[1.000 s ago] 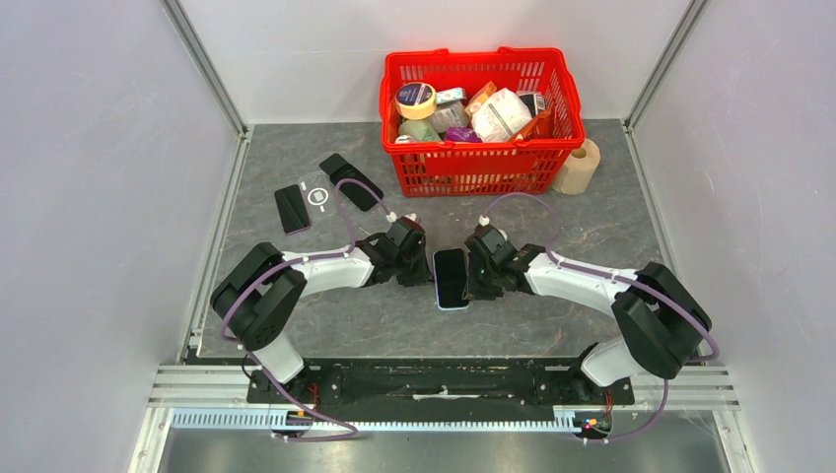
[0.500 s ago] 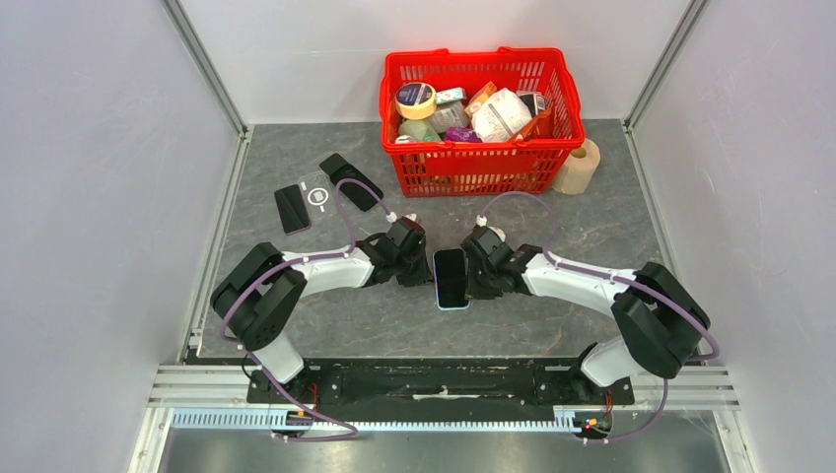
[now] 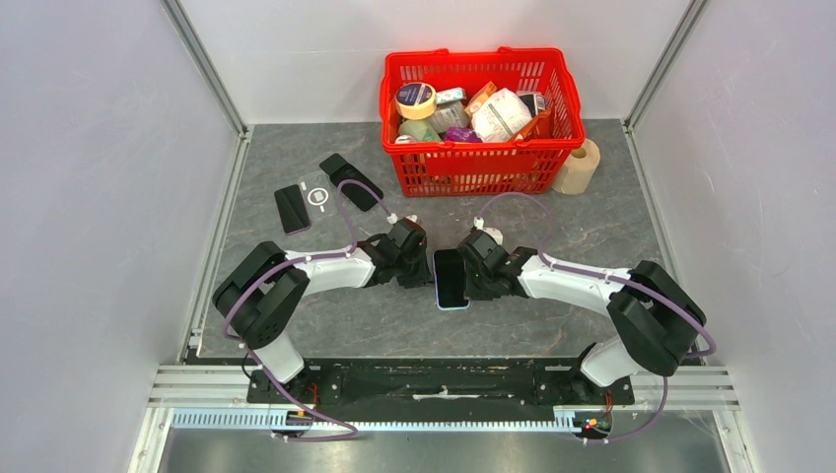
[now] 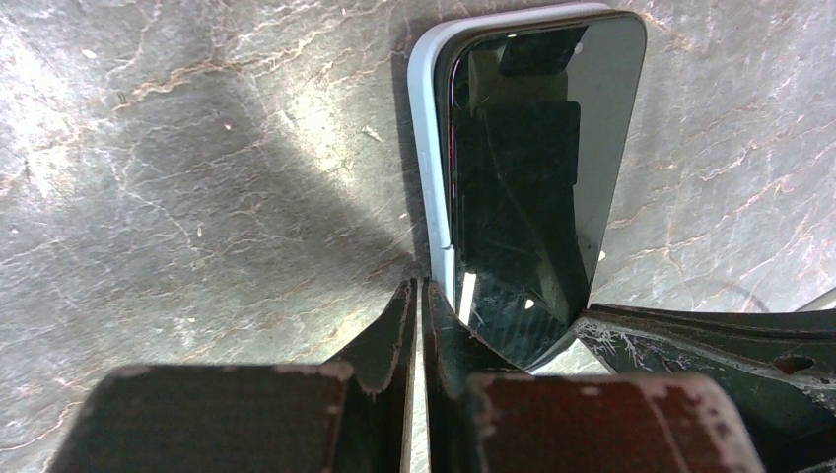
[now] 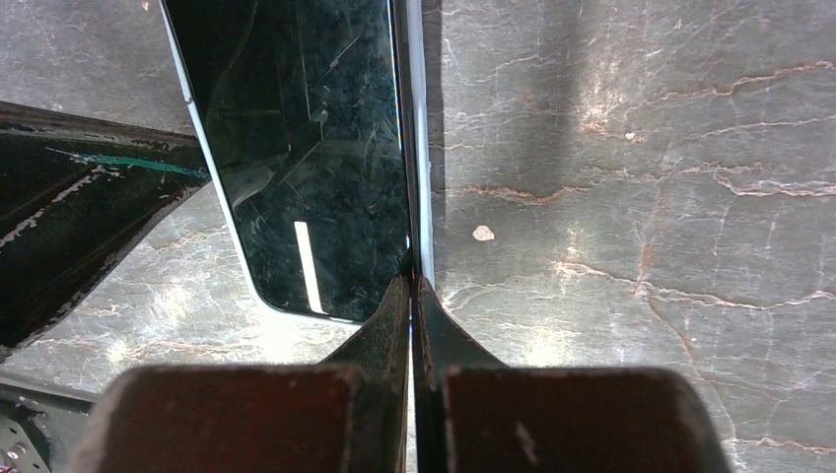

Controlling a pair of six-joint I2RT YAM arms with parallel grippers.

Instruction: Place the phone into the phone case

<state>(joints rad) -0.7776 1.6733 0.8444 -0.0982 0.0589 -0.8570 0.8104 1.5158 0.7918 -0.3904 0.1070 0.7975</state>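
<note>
Grey marbled stone formed the table (image 3: 592, 232), and the phone (image 3: 451, 278) lay flat on it near the middle, screen up, between the two arms. A pale phone case (image 4: 426, 148) was around it. In the left wrist view its light rim ran along one long side and around the far short end of the dark glass. In the right wrist view the same rim showed along the other long side. I could not tell whether the phone was pressed fully down into the case.

The left gripper (image 3: 422, 268) had its two fingers brought together with nothing between them. Their joined tip touched the long edge of the case near one corner. The right gripper (image 3: 471, 276) was the same: fingers together, holding nothing, with the tip against the opposite long edge. So both claws were narrow and pressed from the two sides.

At the far side of the table stood a red basket (image 3: 468, 56) full of small packages, and a paper roll (image 3: 578, 166) stood just beside its right corner. To the left, well apart from the arms, lay a clear case (image 3: 317, 194) between two dark flat pieces (image 3: 292, 208).
</note>
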